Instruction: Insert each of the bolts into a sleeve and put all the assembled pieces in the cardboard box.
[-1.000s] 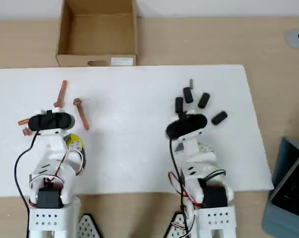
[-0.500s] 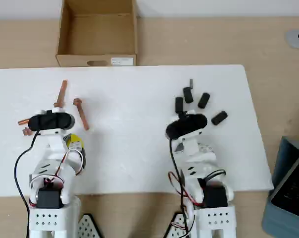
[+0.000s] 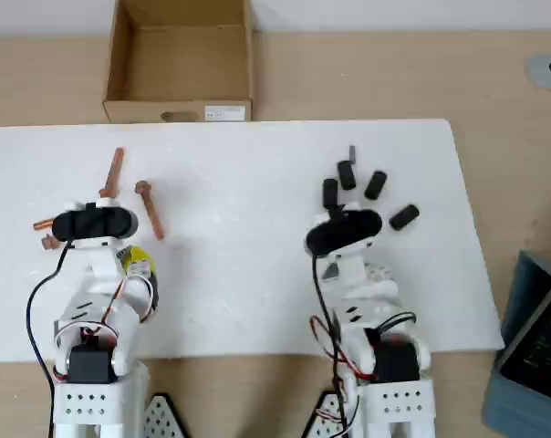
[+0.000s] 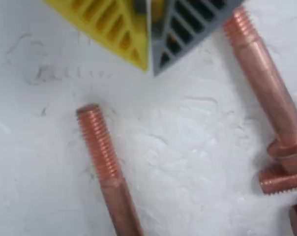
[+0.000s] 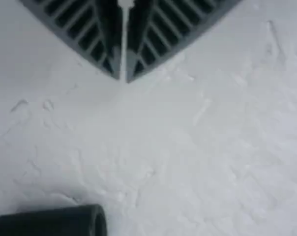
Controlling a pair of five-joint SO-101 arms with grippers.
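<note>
Progress: I'm reading this as zero done. The brown open-top cardboard box [image 3: 148,111] is sitting at 11 o'clock on the tan wooden bench [image 3: 367,78], just beyond the white mat [image 3: 248,274], and no pieces are showing inside it. No bolt is sitting in a sleeve, so every insertion and every drop-off is waiting.

Count:
- Four copper-coloured threaded bolts [image 3: 113,173] are lying loose on the mat around 9 o'clock. Two are lying out ahead of the left arm and two are poking out from under its wrist.
- Four short black cylindrical sleeves [image 3: 376,184] are clustering at 2 o'clock, just ahead of the right arm and well apart from the bolts.
- More could be hiding under the arms; can't tell.

Left fingers [image 4: 114,29], one yellow and one grey, are meeting tip to tip and gripping nothing. They're hanging between the threaded ends of two bolts.

Right fingers [image 5: 84,34], both grey, are sitting with only a hairline slit between them and gripping nothing. They're over bare mat with one sleeve lying near.
</note>
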